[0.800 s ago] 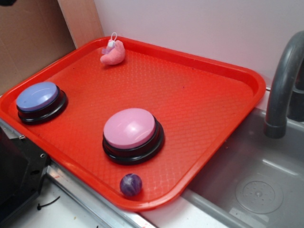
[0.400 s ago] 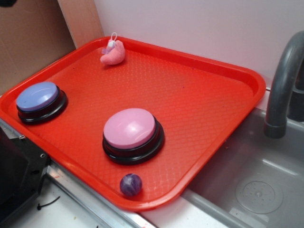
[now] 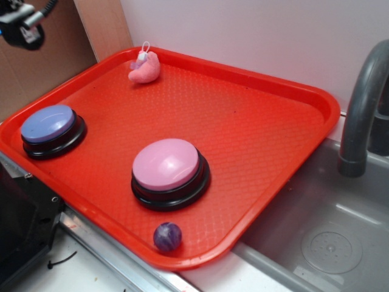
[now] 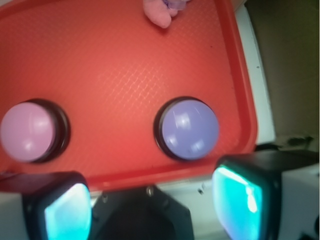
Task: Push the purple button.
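Note:
The purple button [image 3: 48, 125], periwinkle dome on a black base, sits at the left end of the red tray [image 3: 255, 115]. In the wrist view it [image 4: 190, 128] lies just ahead of my jaws, slightly right of centre. My gripper [image 3: 21, 27] hangs high at the top left of the exterior view, well above and behind the button. In the wrist view the gripper [image 4: 155, 207] is open and empty, its two teal pads [image 4: 67, 212] wide apart over the tray's near rim.
A larger pink button [image 3: 167, 165] sits mid-tray, also in the wrist view [image 4: 27, 131]. A small marbled purple ball [image 3: 167, 236] lies near the front rim. A pink plush toy [image 3: 144, 68] lies at the back. A grey faucet [image 3: 364, 103] and sink [image 3: 322, 237] are at the right.
My gripper has come into the exterior view at the top left corner, moving down. The buttons, ball and toy have not moved.

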Available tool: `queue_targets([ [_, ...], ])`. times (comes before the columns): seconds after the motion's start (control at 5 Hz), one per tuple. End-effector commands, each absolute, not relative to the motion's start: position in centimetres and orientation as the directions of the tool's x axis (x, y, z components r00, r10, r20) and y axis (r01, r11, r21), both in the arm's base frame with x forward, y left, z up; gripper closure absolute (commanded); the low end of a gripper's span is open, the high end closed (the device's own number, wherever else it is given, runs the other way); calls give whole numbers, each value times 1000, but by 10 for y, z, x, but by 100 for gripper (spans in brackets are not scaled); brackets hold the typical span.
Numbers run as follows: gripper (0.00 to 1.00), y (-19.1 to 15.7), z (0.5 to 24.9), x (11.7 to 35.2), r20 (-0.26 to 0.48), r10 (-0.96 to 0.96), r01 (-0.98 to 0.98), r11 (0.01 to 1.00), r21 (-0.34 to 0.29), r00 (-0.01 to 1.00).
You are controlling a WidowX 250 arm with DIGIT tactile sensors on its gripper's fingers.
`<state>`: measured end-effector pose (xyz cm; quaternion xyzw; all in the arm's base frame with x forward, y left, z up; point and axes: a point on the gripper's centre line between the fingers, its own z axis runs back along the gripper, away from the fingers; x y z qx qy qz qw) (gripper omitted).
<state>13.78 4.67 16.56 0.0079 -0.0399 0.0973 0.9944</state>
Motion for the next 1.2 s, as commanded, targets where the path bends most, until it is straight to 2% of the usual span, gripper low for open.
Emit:
queue_targets([
  [0.0, 0, 84, 104, 154, 117, 368, -373, 928, 20, 922],
  [0.4, 0, 98, 70, 162, 53, 425, -428, 901, 73, 904],
  [0.8, 0, 103, 49, 158, -11, 429, -426, 899, 97, 903],
  [1.0, 0, 102, 48, 159, -17, 426, -423, 901, 94, 905],
])
